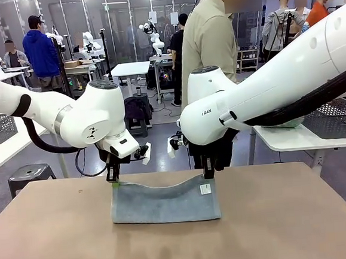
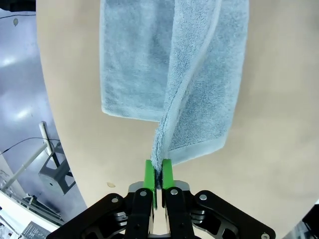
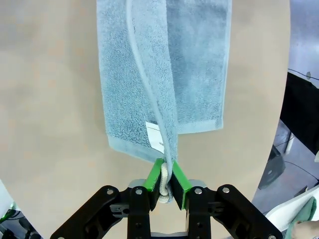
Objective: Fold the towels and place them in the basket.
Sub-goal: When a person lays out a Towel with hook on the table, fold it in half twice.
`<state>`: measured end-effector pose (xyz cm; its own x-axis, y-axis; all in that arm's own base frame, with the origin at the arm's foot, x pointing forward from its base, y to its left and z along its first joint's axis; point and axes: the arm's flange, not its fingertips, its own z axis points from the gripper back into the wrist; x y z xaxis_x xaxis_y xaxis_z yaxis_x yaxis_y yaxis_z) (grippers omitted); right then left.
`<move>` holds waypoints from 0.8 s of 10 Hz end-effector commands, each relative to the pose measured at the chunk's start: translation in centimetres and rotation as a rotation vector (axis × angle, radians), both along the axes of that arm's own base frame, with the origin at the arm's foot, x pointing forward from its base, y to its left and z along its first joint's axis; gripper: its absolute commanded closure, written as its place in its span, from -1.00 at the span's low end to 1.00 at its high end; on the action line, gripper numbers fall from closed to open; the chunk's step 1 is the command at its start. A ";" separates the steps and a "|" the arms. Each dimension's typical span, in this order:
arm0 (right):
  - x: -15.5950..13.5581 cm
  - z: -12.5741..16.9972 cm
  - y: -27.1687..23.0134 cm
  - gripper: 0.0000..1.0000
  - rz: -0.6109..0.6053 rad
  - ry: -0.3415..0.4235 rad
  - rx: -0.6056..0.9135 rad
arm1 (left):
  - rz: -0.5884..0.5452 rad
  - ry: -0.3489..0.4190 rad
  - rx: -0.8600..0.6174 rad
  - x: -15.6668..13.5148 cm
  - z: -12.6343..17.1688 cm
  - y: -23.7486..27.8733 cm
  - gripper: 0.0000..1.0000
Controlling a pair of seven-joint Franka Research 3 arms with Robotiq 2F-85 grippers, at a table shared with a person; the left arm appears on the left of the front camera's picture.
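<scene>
Front view: the left pincer (image 1: 113, 177) and the right pincer (image 1: 208, 173) both point fingers-down over the table (image 1: 56, 246). The towel (image 1: 165, 203) hangs directly below the 2 of them. Its upper edge is strung from one to the other and sags in between, and its lower part rests on the tabletop. A white label (image 1: 206, 188) sits just beneath the right pincer. The towel's long axis runs from pincer to pincer, side to side across the table.

Left wrist view: the left pincer (image 2: 158, 167) is pressed together on 1 corner of the towel (image 2: 199, 74), with only cloth between the green pads. A ridge of cloth runs straight ahead from the fingertips. The rest lies flat on the table (image 2: 279, 124) beyond them, on both sides of that ridge.

Right wrist view: the right pincer (image 3: 166, 167) pinches the other corner, with the white loop (image 3: 163, 185) caught between its pads. The towel (image 3: 134, 84) stretches ahead of the tips, and the label (image 3: 155, 135) lies just beyond them.

Neither arm is the nearer one, since each holds its own end of the long axis. The coming move is probably a joint sweep crosswise to that axis, laying the held edge over the part already on the table. It turns on both pincers travelling level and together.
</scene>
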<state>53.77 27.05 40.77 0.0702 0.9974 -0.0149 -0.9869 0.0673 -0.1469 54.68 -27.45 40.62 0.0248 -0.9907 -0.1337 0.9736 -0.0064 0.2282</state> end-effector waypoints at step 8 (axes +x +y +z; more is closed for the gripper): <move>6.1 -5.4 -0.4 0.81 -0.034 -0.001 -0.004 | 0.037 0.043 0.037 7.0 -4.6 0.3 0.87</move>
